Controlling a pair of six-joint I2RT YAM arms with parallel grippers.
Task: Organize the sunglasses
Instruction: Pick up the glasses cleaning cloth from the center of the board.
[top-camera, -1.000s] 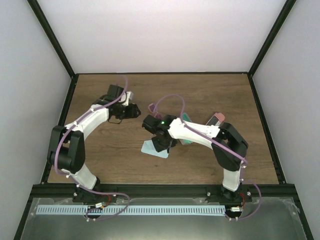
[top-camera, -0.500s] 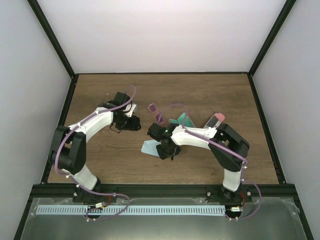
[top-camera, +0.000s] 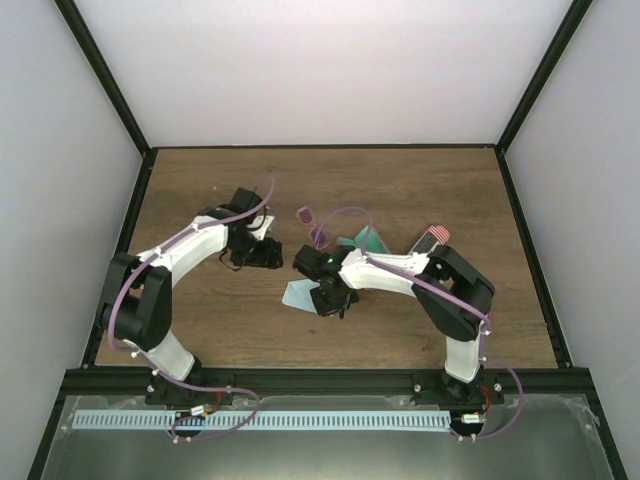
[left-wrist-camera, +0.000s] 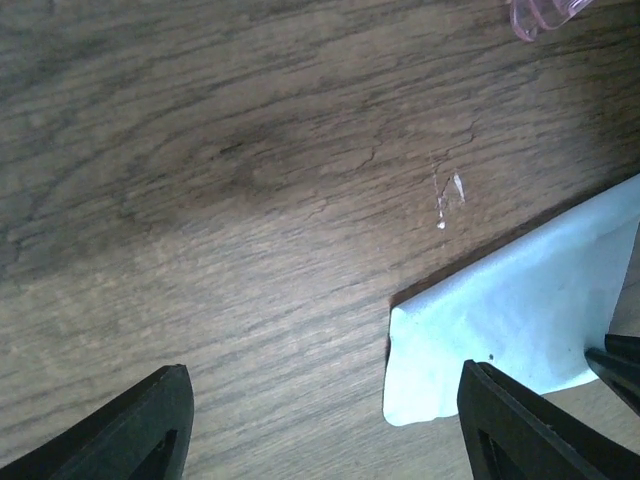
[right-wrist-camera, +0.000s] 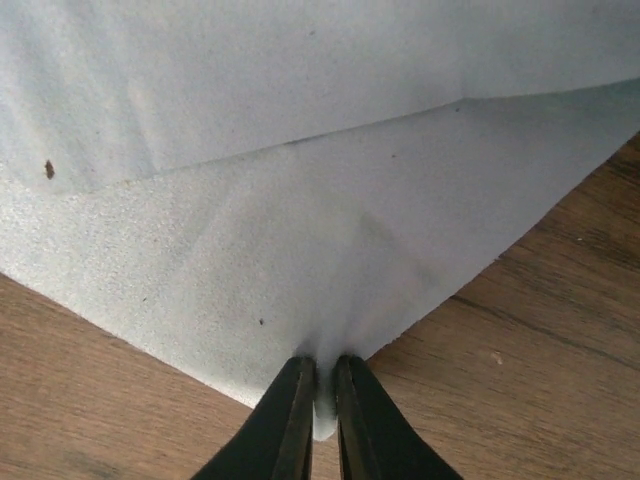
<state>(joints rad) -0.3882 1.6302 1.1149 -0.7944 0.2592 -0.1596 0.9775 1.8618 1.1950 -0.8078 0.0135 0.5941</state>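
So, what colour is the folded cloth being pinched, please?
Light blue cloth, clearest in the right wrist view.

Table (top-camera: 420, 190), surface findings: a cloth (top-camera: 296, 294) lies flat near the middle. The right gripper (top-camera: 330, 300) is at the cloth's right-hand side, with the cloth's edge pinched between its fingers. The left gripper (top-camera: 272, 254) hangs left of the cloth and slightly behind it, above the table. The sunglasses (top-camera: 305, 214) lie behind the cloth, toward the far side. A second cloth (top-camera: 366, 240) lies right of the sunglasses and a little nearer. A case (top-camera: 431, 238) lies further right again, near the second cloth.
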